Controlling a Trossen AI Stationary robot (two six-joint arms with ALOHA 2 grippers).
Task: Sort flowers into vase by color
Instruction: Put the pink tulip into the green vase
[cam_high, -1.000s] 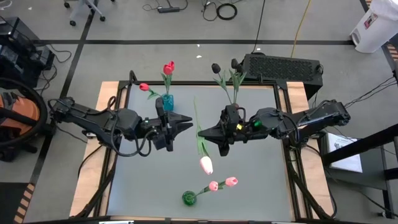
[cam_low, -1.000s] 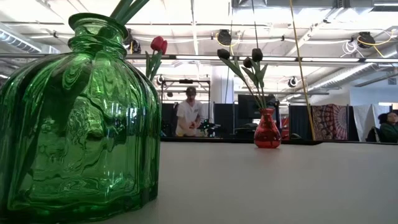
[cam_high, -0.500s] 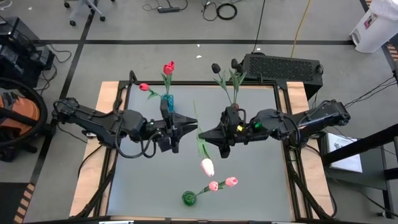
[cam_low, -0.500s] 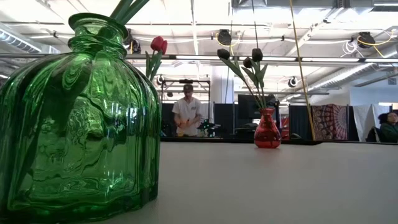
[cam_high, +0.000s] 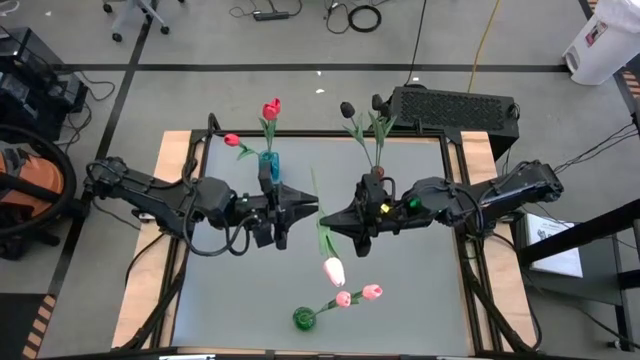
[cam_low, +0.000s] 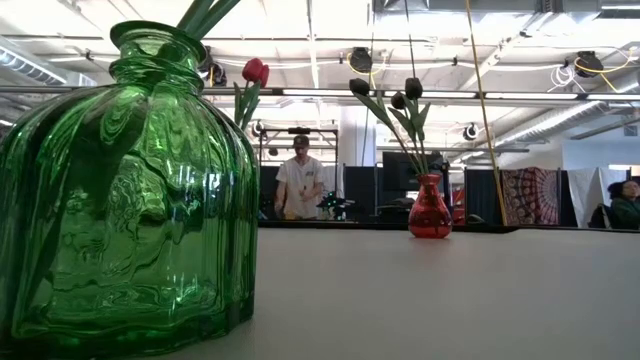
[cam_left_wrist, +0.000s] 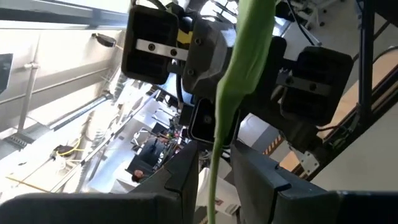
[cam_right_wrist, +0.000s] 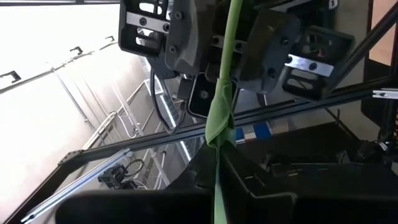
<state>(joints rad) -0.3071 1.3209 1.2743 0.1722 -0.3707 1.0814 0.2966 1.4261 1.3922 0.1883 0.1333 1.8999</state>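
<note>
1. At the table's near edge I count one green vase holding two pink tulips, heads leaning toward the right edge.
2. Over the table's middle I count two grippers, tips facing each other. My right gripper is clamped on the stem of a third pink tulip, whose head hangs toward the near edge.
3. My left gripper reaches the same stem from the other side, fingers partly apart with the stem between them; I cannot tell if they touch it.
4. At the far edge I count two more vases: a blue vase with two red tulips, and a red vase with three black tulips.
5. Bare tabletop lies toward the near-left and near-right corners.
</note>
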